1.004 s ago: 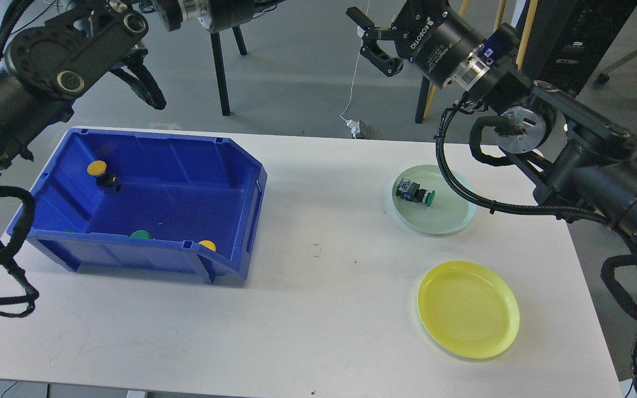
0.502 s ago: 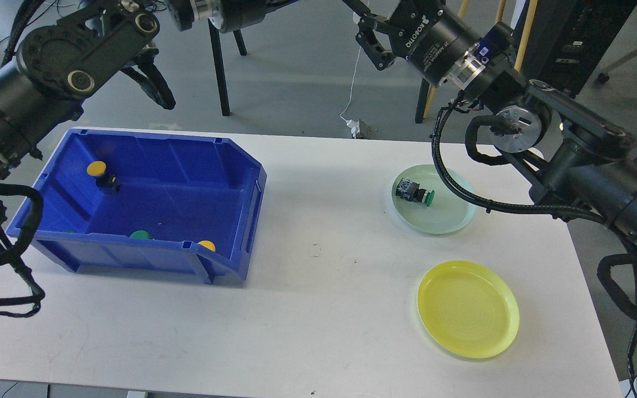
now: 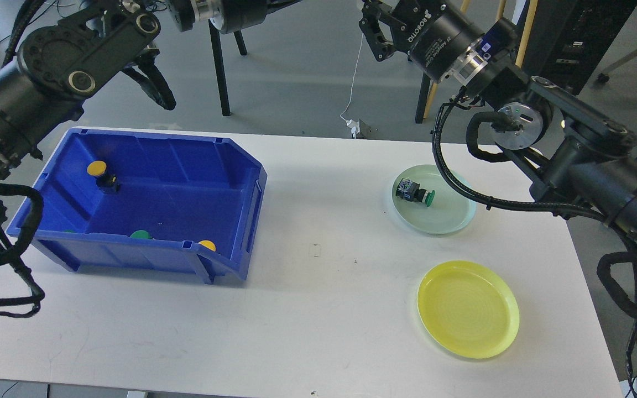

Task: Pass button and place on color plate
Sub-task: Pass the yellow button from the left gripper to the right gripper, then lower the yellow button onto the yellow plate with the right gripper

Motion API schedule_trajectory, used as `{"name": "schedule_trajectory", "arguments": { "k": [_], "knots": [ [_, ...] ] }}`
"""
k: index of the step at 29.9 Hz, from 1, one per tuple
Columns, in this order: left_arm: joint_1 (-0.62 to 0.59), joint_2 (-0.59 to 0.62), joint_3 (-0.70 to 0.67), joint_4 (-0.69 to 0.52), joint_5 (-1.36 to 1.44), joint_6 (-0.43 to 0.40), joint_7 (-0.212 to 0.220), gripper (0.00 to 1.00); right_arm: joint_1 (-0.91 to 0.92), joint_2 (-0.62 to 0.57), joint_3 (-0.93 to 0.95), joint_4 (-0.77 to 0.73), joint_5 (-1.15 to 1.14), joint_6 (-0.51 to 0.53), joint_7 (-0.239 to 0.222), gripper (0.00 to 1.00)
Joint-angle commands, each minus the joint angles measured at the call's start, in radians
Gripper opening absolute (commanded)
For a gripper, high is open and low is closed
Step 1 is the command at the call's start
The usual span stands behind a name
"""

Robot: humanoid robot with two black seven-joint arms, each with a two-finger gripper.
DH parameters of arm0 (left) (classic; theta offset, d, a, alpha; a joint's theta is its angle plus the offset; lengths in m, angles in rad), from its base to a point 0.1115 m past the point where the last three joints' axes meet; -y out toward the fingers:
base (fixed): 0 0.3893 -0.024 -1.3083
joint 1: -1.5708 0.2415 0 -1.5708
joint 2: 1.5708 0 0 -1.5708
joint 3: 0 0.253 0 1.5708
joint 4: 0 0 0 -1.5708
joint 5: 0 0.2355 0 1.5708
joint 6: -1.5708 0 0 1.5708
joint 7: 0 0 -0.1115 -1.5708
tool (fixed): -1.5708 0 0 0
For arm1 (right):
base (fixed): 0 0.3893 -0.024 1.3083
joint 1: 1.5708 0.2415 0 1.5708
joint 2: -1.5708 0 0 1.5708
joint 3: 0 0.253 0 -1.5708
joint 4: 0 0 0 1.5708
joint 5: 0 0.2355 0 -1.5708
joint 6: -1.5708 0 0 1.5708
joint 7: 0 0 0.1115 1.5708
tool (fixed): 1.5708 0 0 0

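Since the earlier frames the right tool [image 3: 372,25] has stayed up and away from the pale green plate [image 3: 457,222], near the top edge; its fingers are cropped, so how far open it is cannot be told. Its arm slants up from the right. One green-capped button [image 3: 414,193] lies on that plate. The left tool is in view at the top left. Left of the plate, the blue bin [image 3: 252,204] holds a yellow-capped button [image 3: 100,172].

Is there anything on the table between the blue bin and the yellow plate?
No. In the head view, only bare white table lies between the blue bin and the yellow plate.
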State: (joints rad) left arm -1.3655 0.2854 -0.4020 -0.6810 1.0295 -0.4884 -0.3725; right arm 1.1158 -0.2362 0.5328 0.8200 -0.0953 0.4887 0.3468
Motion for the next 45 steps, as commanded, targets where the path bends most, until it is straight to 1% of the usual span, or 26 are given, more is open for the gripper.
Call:
{"name": "schedule_trajectory", "arguments": {
  "k": [1,4,8,11,13,15,21,27,32,34,37,42,45],
  "knots": [
    [0.002,0.001,0.000,0.000,-0.002,0.000,0.015,0.96,0.001,-0.002,0.000,0.001,-0.001,0.000,0.001,0.19],
    [0.002,0.001,0.000,0.000,-0.002,0.000,0.017,0.99,0.001,0.000,0.000,-0.001,-0.001,0.000,0.001,0.19],
    [0.002,0.008,-0.008,0.000,-0.003,0.000,0.015,0.99,0.006,-0.002,0.000,-0.012,-0.003,0.000,0.000,0.18],
    [0.002,0.023,-0.001,0.000,0.000,0.000,0.015,0.99,0.002,-0.028,0.001,-0.012,-0.003,0.000,-0.005,0.18],
    [0.005,0.041,0.002,0.000,0.004,0.000,0.015,0.99,-0.007,-0.087,-0.004,-0.012,-0.003,0.000,-0.009,0.18],
    [0.014,0.066,0.005,0.000,0.012,0.000,0.015,0.99,-0.016,-0.173,-0.026,-0.005,-0.009,0.000,-0.014,0.19],
    [0.019,0.098,0.005,0.026,0.021,0.000,0.006,0.99,-0.111,-0.357,-0.209,0.042,-0.012,0.000,-0.017,0.19],
    [-0.006,0.090,-0.012,0.055,0.012,0.000,-0.003,0.99,-0.275,-0.547,-0.390,0.229,-0.035,0.000,-0.016,0.19],
    [-0.018,0.078,-0.014,0.057,0.011,0.000,-0.009,0.99,-0.450,-0.632,-0.410,0.370,-0.124,0.000,-0.014,0.19],
    [-0.017,0.075,-0.014,0.057,0.011,0.000,-0.009,0.99,-0.491,-0.650,-0.412,0.399,-0.144,0.000,-0.014,0.20],
    [-0.018,0.067,-0.014,0.057,0.011,0.000,-0.009,0.99,-0.548,-0.661,-0.418,0.404,-0.161,0.000,-0.014,0.20],
    [-0.021,0.066,-0.014,0.055,0.011,0.000,-0.009,0.99,-0.596,-0.651,-0.419,0.369,-0.201,0.000,-0.014,0.22],
    [-0.023,0.066,-0.015,0.055,0.011,0.000,-0.011,0.99,-0.639,-0.643,-0.418,0.340,-0.212,0.000,-0.012,0.27]
  ]
}}
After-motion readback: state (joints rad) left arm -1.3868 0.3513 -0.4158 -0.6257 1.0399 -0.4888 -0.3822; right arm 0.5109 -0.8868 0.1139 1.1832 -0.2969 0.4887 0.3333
